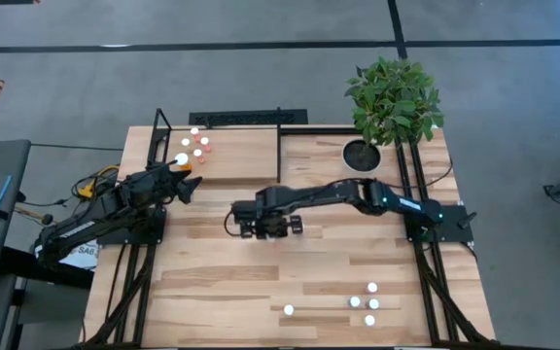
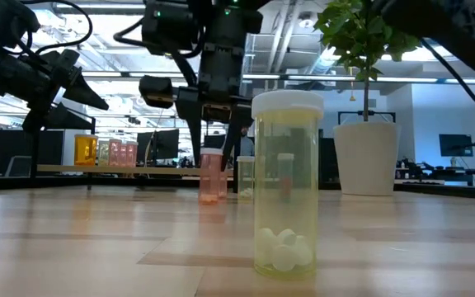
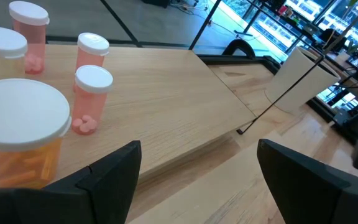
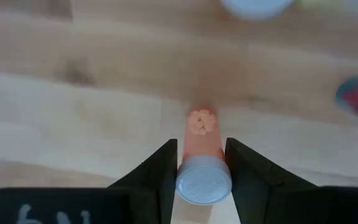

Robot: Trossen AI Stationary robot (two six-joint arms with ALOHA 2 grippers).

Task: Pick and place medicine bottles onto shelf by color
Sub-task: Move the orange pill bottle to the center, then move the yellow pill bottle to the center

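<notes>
Right gripper (image 4: 201, 163) clamps a pink bottle (image 4: 202, 146) at frame centre.
Left gripper (image 3: 197, 165) gapes wide, empty; no label legible.

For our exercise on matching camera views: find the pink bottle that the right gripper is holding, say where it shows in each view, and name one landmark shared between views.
High view: hidden beneath the right gripper at table centre.
Low view: pink bottle just left of centre, under the gripper, behind the big yellow bottle.
Left wrist view: not in it.
Right wrist view: bottom centre, white cap towards the camera, between the fingers.
Shared landmark: the white plant pot, right of centre in the low view.
</notes>
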